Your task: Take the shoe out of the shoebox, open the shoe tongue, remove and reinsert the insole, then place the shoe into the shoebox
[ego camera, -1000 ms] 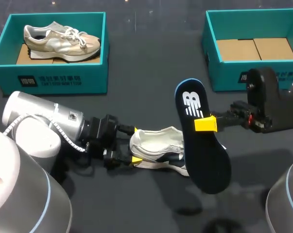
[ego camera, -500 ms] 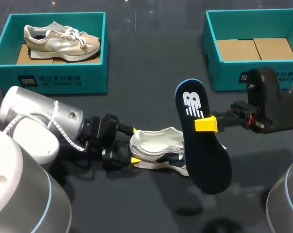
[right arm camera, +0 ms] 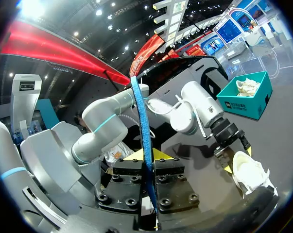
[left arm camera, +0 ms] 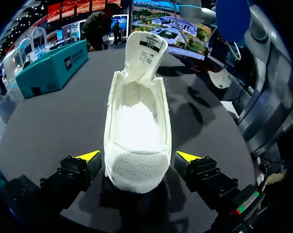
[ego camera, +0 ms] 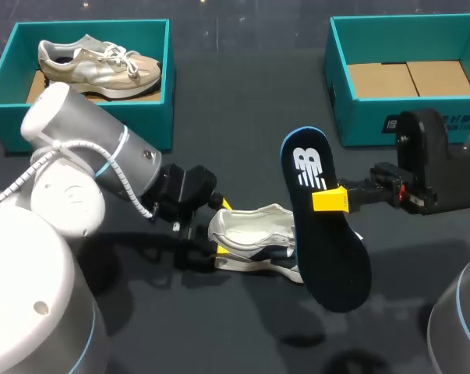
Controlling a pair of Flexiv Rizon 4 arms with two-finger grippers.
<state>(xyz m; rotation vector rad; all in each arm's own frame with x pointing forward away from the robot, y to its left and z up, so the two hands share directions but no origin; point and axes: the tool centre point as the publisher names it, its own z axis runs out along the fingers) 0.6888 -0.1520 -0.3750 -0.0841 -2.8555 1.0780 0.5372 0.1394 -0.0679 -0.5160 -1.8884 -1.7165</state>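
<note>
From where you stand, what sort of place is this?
Probably a robot demonstration bench for handling shoes. On a dark table stand the left shoebox and right shoebox, both teal. A white shoe lies out on it, and the right gripper holds its insole.

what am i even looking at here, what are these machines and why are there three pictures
It is one robot with two arms at a dark table. The wide picture looks down from above and behind it; each round one comes from a camera on a wrist. Each arm ends in a claw with two yellow-tipped fingers. The right claw is shut on a dark insole, held above the table. The left claw is open, its fingers either side of the heel of a white shoe lying on the table. Behind stand two teal boxes: the left box holds a beige shoe, the right box no shoe.
</note>
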